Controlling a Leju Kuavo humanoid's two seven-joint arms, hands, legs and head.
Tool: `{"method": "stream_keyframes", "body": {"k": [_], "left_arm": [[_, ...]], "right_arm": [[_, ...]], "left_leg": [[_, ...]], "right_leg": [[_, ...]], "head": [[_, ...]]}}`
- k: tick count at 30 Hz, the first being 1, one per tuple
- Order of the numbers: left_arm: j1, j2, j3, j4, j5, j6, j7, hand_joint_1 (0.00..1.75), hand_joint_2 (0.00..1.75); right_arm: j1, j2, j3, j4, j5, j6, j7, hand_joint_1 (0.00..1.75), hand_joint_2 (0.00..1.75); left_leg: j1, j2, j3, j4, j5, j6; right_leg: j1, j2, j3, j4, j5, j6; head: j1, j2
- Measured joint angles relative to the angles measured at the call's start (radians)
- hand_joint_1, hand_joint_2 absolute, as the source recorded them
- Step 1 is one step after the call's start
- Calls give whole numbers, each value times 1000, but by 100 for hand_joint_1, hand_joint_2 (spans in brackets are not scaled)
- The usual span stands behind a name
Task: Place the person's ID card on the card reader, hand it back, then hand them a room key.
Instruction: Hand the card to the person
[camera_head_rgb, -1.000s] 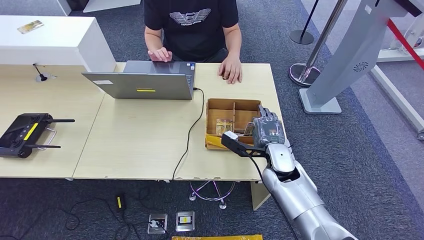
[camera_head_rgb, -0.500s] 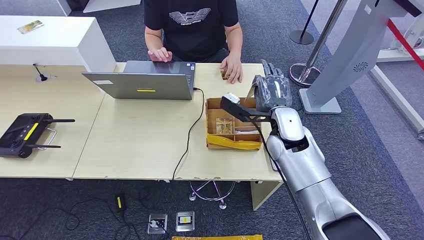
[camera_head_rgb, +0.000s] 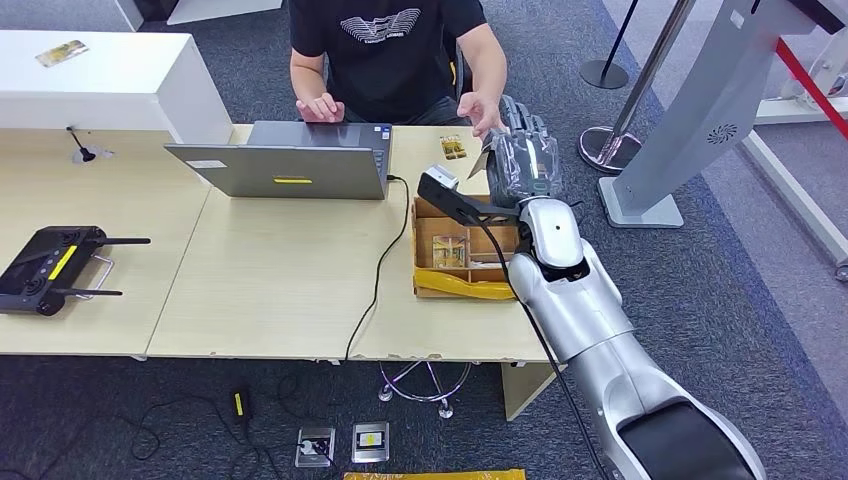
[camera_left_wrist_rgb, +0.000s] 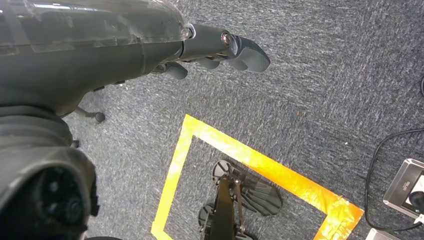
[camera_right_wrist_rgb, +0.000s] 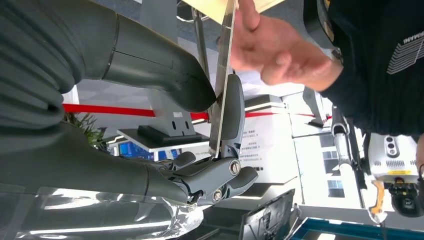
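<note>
My right hand (camera_head_rgb: 522, 155) is raised over the far end of the table, just short of the person's hand (camera_head_rgb: 480, 112). In the right wrist view it pinches a thin card (camera_right_wrist_rgb: 222, 85), seen edge-on, between thumb and fingers (camera_right_wrist_rgb: 233, 107). The person's hand (camera_right_wrist_rgb: 275, 50) is touching the card's far end. A small patterned card (camera_head_rgb: 453, 147) lies flat on the table near the person. The cardboard box (camera_head_rgb: 427, 210) below my forearm holds another patterned card. My left hand (camera_left_wrist_rgb: 100, 45) hangs over the carpet holding nothing, fingers loosely extended.
A grey laptop (camera_head_rgb: 290, 165) stands open before the person, its cable running off the table's front edge. A black controller (camera_head_rgb: 55, 270) lies at the left. A white counter (camera_head_rgb: 100, 80) stands at the back left and a kiosk base (camera_head_rgb: 640, 200) to the right.
My right hand has lifted from the box and travelled toward the person with the card. The person's hand has risen off the table to meet it, uncovering the small patterned card.
</note>
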Motion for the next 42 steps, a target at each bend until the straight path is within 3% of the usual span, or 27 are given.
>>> {"method": "stream_keyframes", "body": {"k": [15, 17, 19, 20, 21, 30, 34, 38, 42], "left_arm": [[0, 5, 0, 0, -7, -10, 0, 0, 0], [0, 5, 0, 0, -7, -10, 0, 0, 0], [0, 5, 0, 0, -7, -9, 0, 0, 0], [0, 5, 0, 0, -7, -8, 0, 0, 0], [0, 5, 0, 0, -7, -6, 0, 0, 0], [0, 5, 0, 0, -5, -2, 1, 0, 0], [1, 6, 0, 0, -4, -4, 3, 0, 0], [3, 11, 0, 0, -3, -16, 2, 0, 0], [10, 22, 0, 0, 12, -50, -44, 0, 0]], "right_arm": [[-11, 27, 0, 97, 2, -3, 2, 175, 175], [-11, 28, 0, 101, 5, -2, 5, 96, 175], [-11, 29, 0, 104, 10, -1, 7, 8, 87], [-11, 29, 0, 106, 11, -4, 8, 0, 44], [-10, 29, 0, 107, 12, -8, 8, 0, 0], [-10, 34, 0, 123, 14, -3, 4, 0, 0], [-11, 27, -10, 124, -55, 14, -5, 0, 0], [-34, -18, -56, 131, -201, 33, -33, 0, 0], [-82, -123, -120, 154, -270, 32, -68, 0, 0]], "left_leg": [[0, 0, 0, 0, 0, 0], [0, 0, 0, 0, 0, 0], [0, 0, 0, 0, 0, 0], [0, 0, 0, 0, 0, 0], [0, 0, 0, 0, 0, 0], [0, 0, 0, 0, 0, 0], [0, 0, 0, 0, 0, 0], [0, 0, 0, 0, 0, 0], [0, -2, 0, 1, 0, 0]], "right_leg": [[0, 0, 0, 0, 0, 0], [0, 0, 0, 0, 0, 0], [0, 0, 0, 0, 0, 0], [0, 0, 0, 0, 0, 0], [0, 0, 0, 0, 0, 0], [0, 0, 0, 0, 0, 0], [0, 0, -1, 0, 0, 0], [0, 0, -1, -1, 0, 0], [0, -1, 0, -2, 1, 1]], "head": [[0, 0], [0, 0], [0, 0], [0, 0], [0, 0], [0, 0], [0, 0], [0, 0], [0, 0]]}}
